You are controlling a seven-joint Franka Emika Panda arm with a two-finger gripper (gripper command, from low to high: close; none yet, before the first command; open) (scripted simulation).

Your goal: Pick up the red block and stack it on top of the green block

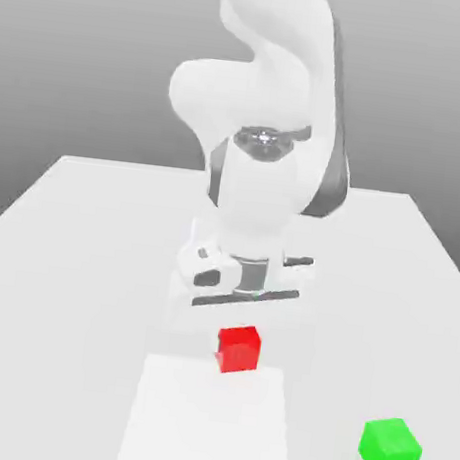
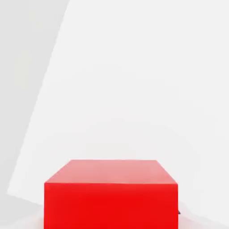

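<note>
Exterior view: we see the claw [image 1: 242, 321] low over the white surface [image 1: 60, 255], with the red block [image 1: 239, 349] directly beneath it, at its tips. We cannot tell whether the claw is apart or together. From the hand view, the red block [image 2: 111, 193] looms close. The green block [image 1: 390, 451] sits well apart, toward the exterior view's right of the claw.

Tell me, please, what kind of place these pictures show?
Most likely a simulated robot test bench, not a real room. A plain white table stands against an empty grey backdrop, a white robot arm stands on it, and the only objects are a red block, a green block and a flat white square.
</note>
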